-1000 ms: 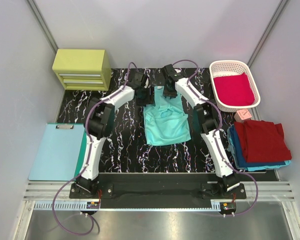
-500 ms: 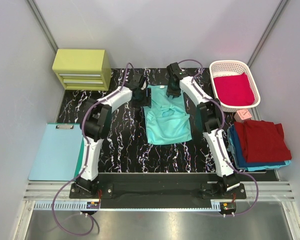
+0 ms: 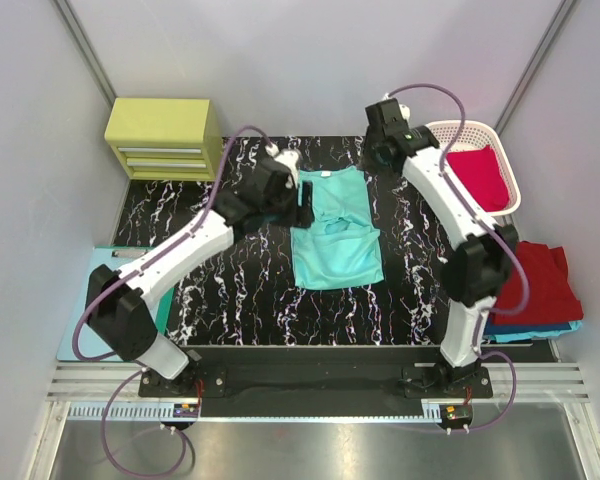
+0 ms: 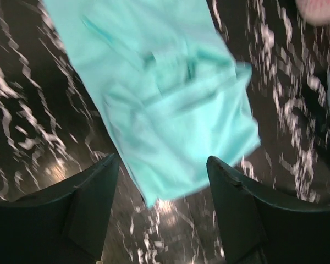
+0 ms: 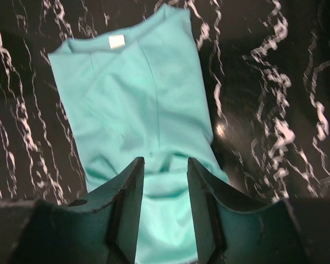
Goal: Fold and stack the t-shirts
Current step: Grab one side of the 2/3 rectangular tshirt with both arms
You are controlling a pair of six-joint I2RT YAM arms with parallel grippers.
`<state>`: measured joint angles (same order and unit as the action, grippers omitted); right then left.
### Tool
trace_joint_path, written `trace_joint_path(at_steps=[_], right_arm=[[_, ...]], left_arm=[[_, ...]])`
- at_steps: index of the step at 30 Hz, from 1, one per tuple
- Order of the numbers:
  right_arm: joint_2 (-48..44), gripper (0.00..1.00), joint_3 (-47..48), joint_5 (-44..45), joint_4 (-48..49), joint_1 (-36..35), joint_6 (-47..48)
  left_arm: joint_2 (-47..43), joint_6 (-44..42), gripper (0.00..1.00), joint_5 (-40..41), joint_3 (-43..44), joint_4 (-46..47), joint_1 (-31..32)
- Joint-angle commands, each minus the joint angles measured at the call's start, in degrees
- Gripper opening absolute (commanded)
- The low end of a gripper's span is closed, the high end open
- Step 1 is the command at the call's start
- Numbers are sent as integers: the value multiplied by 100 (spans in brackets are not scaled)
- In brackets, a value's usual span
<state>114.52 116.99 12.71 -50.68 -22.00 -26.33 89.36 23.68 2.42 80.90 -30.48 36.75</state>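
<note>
At mat centre, mint-teal t-shirt [image 3: 335, 235]: lies flat on the marbled mat [image 3: 245, 295] as a long narrow panel, collar toward 12 o'clock, hem toward 6, sides folded in, a rumpled band across the middle. Looks laid out that way for a crosswise fold, end to end. Left gripper [image 4: 162, 195]: hangs at the shirt's 9 o'clock edge, jaws spread wide, empty, blurred in its wrist view. Right gripper [image 5: 165, 206]: sits high off the 1 o'clock corner, jaws parted above the cloth, gripping nothing. Probably leaves both free to pinch the corners of one end. Toward 2 o'clock, white basket [image 3: 480, 125] with a crimson t-shirt [image 3: 480, 178] inside. Toward 4 o'clock, dark red t-shirt [image 3: 545, 285] atop blue ones [image 3: 555, 327], apparently the stack. Toward 10 o'clock, yellow-green drawer box [image 3: 165, 130]; toward 8, pale blue clipboard [image 3: 92, 275]. Nothing lying on the teal cloth. Stack and basket partly hidden behind the right arm, likely the main obstacle on the way over.
</note>
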Motion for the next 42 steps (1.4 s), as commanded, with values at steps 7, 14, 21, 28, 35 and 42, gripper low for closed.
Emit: trace_joint_path(at_steps=[7,14,21,28,35,42], right_arm=[[-2407,44,-4066,469,330,-1121,-566],[-3102,44,-5028,381,436,-1421,-900],[-3155,44,-5256,399,427,-1448,-874],[-3287,44,-5432,443,436,-1448,-760],[-3340,44,-5573,513,444,-1448,-681],[-3349,44,-5652,566,453,-1448,-663]], left_arm=[[-674,22,68,-101,-2008,-283,885],[-560,22,67,39,-2184,-318,1123],[-60,31,66,136,-2026,-117,1211],[432,57,64,294,-2087,489,1203],[854,198,61,822,-1657,613,1150],[987,321,56,919,-1701,613,1106]])
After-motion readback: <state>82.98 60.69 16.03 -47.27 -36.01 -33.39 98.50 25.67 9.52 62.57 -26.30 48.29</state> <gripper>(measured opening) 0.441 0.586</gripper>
